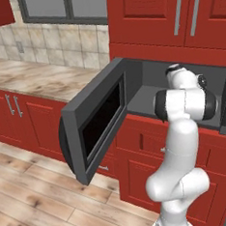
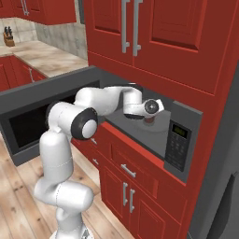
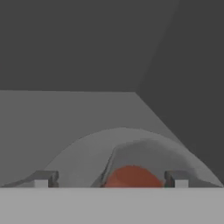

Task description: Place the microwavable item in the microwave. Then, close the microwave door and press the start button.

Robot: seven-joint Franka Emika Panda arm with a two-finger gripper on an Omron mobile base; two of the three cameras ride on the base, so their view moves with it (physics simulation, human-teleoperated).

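The glass tumbler [image 3: 131, 175] with reddish-brown contents stands on the turntable plate [image 3: 83, 153] inside the microwave [image 2: 179, 140]; the hand [image 3: 109, 179] is spread wide around it, gripping nothing

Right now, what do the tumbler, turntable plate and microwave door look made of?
Tumbler: looks like clear glass, see-through wall over reddish-brown contents.
Turntable plate: probably glass, translucent grey, smooth; hard to be sure.
Microwave door: matte dark grey frame, metal or plastic, with glossy black window, likely glass.
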